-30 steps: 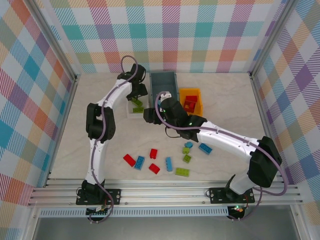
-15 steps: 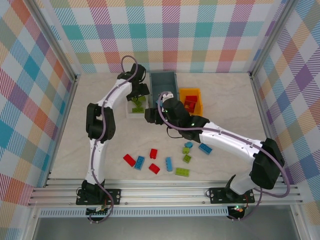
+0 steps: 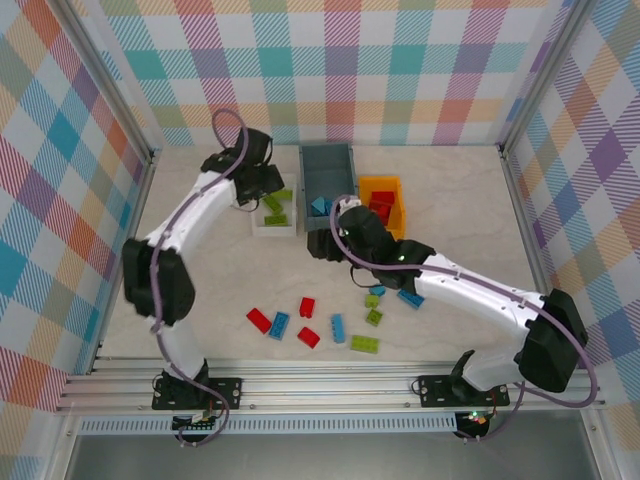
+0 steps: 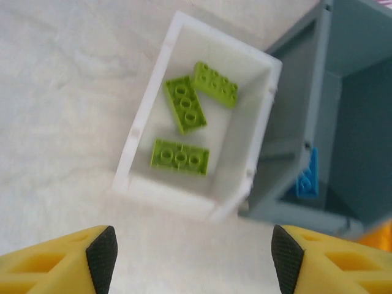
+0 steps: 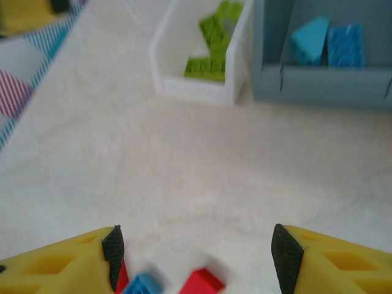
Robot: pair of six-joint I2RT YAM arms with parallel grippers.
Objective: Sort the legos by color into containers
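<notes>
I work in a lab-style robot test cell. Pastel plaid cloth walls [image 3: 400, 70] box in a pale marbled tabletop [image 3: 200, 290]. Silver aluminium frame posts [image 3: 105, 85] stand at the corners. My black left arm base [image 3: 195, 390] and black right arm base [image 3: 450, 387] (side by side) are bolted to a ribbed metal rail [image 3: 330, 385].

Pale beige worktop [image 3: 200, 290], faintly veined like marble, matte. Boxed in on three sides by plaid panels in pastel teal, pink, orange, yellow and lilac: back wall [image 3: 400, 70], left wall [image 3: 50, 220], right wall [image 3: 600, 220]. Slanting silver posts [image 3: 103, 85] at the two far corners, between the panels. Along the near edge, grooved aluminium rails [image 3: 330, 385] running side to side. From the right wrist, a slice of the same plaid at upper left, bordering the worktop.
</notes>
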